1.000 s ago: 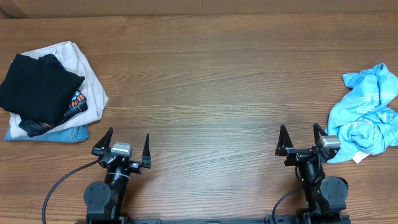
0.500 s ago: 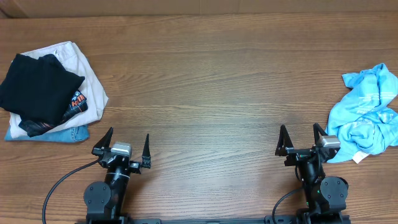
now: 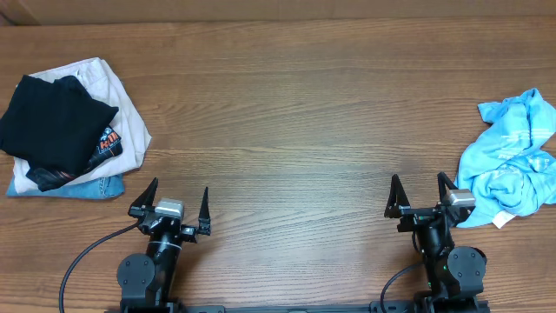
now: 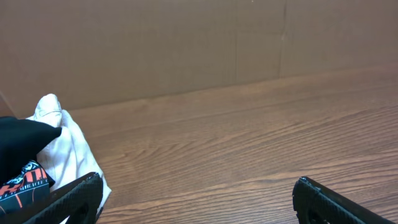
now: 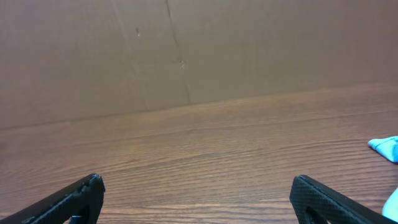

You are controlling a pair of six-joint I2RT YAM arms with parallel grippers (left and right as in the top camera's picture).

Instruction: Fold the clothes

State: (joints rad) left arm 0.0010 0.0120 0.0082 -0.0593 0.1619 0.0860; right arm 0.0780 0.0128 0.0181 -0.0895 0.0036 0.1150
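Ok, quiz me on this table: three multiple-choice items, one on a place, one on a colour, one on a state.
1. The light blue garment lies:
A. in a basket
B. beside the right gripper
C. on a chair

2. The top garment of the left pile is:
A. black
B. red
C. green

3. The left gripper and the right gripper are:
A. both shut on cloth
B. one shut, one open
C. both open and empty

Answers:
1 B: it sits crumpled at the right edge, next to that gripper.
2 A: a black garment tops the pile.
3 C: each gripper's fingers are spread with nothing between them.
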